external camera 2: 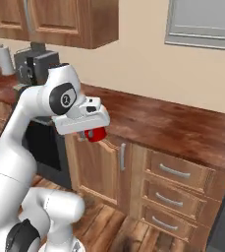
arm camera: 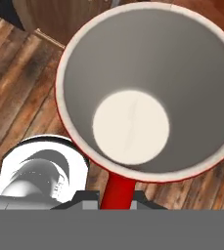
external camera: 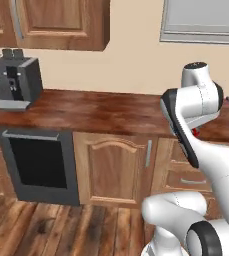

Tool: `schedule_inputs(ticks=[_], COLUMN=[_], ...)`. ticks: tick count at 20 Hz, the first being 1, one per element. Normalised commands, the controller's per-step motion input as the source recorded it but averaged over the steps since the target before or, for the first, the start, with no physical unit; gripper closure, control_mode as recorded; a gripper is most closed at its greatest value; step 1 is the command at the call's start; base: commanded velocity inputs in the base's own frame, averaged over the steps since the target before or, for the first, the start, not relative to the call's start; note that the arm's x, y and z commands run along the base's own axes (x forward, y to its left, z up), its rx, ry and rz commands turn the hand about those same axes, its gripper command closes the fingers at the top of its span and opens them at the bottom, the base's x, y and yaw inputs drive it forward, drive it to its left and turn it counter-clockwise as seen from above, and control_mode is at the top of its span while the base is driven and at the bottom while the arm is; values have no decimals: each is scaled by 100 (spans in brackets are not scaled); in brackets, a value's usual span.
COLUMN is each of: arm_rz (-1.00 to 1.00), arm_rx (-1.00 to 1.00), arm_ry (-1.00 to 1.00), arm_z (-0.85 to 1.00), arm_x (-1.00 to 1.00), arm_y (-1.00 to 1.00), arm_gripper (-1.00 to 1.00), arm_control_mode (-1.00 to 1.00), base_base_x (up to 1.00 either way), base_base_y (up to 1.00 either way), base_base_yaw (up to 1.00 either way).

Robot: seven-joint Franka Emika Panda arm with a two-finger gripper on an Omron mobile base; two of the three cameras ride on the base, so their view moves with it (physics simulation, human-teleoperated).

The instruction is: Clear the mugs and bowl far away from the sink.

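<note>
Jaws grip red mug [arm camera: 147, 93] above floor

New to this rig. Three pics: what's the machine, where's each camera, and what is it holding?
It is a white robot arm on a driving base in a rendered kitchen. Two cameras ride on the base, behind the arm: the left one sees the arm rising at lower right, the right one sees it at lower left. The third camera sits on the hand and looks along the gripper.

On the wooden counter stands a grey coffee machine. Below are cabinets and a dark dishwasher front.

The gripper is shut on the red mug, held out in front of the cabinets, above the floor. The hand view looks straight down into the mug, at its pale inside and red handle.
</note>
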Motion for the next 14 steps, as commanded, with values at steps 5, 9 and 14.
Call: schedule_inputs(ticks=[5,9,14], arm_rz=[0,0,0], arm_rx=[0,0,0], arm_ry=[0,0,0], arm_z=[0,0,0], arm_x=[0,0,0], arm_y=[0,0,0], arm_gripper=[100,100,100], arm_control_mode=[100,100,100], base_base_x=[15,79,82], base_base_y=[2,24,48], base_base_yaw=[-91,-22,-2])
